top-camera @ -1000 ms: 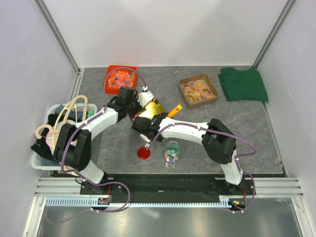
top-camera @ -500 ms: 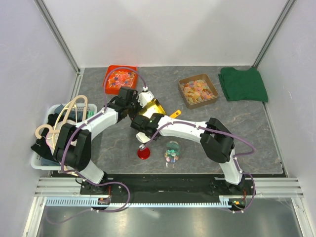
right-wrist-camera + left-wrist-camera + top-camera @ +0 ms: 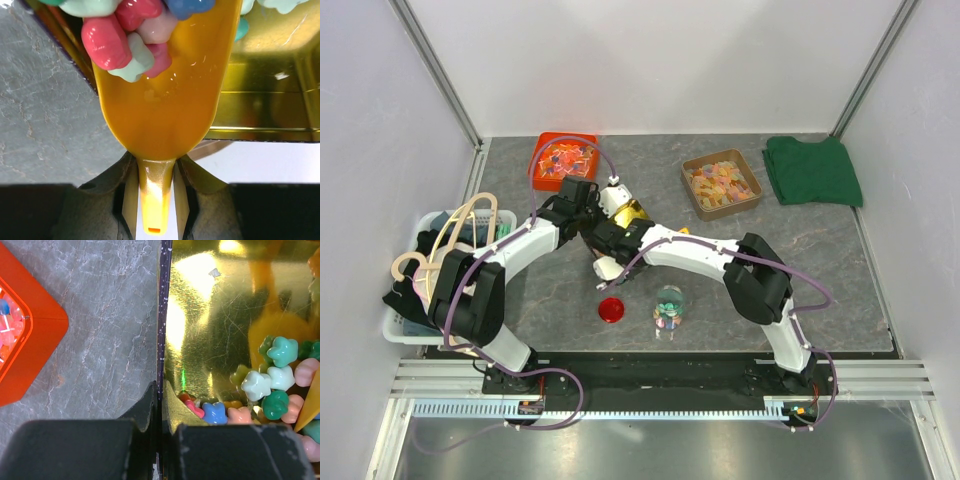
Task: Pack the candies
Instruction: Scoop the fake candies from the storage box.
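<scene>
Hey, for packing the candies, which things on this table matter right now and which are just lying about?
In use: candies, gold tray pinched by the left gripper, yellow scoop in the right gripper, clear jar, red lid.
Lying about: orange-red tray of wrapped sweets, brown tray of gummies, green cloth, basket of hangers.

The overhead camera looks down from far above the gold tray (image 3: 629, 211); both wrist cameras look from close at that tray's rim, sharing its candies (image 3: 272, 377).
</scene>
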`<state>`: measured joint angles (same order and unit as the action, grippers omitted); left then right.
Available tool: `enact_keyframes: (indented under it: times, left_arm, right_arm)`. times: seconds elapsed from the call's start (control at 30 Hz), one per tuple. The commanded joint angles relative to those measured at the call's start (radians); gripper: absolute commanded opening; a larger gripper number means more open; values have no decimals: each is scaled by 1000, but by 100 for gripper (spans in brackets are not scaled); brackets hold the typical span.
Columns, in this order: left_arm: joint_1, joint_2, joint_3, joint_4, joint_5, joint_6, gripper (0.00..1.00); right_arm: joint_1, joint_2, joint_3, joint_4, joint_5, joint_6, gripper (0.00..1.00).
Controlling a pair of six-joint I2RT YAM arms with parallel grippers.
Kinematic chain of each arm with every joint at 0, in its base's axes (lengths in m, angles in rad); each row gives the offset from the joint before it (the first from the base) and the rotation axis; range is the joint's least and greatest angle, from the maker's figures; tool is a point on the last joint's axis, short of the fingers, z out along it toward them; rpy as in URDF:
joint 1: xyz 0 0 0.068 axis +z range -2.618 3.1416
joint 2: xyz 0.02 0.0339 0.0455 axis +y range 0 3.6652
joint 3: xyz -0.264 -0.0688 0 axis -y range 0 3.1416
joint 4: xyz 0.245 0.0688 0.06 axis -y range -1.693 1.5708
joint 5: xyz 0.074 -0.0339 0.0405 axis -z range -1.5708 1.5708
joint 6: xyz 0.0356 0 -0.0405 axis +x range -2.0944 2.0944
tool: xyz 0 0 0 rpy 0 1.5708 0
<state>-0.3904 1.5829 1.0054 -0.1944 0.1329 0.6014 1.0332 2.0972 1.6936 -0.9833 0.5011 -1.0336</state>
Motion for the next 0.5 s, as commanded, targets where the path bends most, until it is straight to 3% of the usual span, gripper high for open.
enact_keyframes:
  times: [0.0, 0.47]
  left_arm:
    - [-10, -57, 6, 72, 73, -65, 2]
    - [-10, -46, 10, 70, 76, -68, 2]
  right_arm:
    - [-54, 26, 41, 14, -94, 67, 0]
    - [-151, 15, 78, -15, -369, 136, 0]
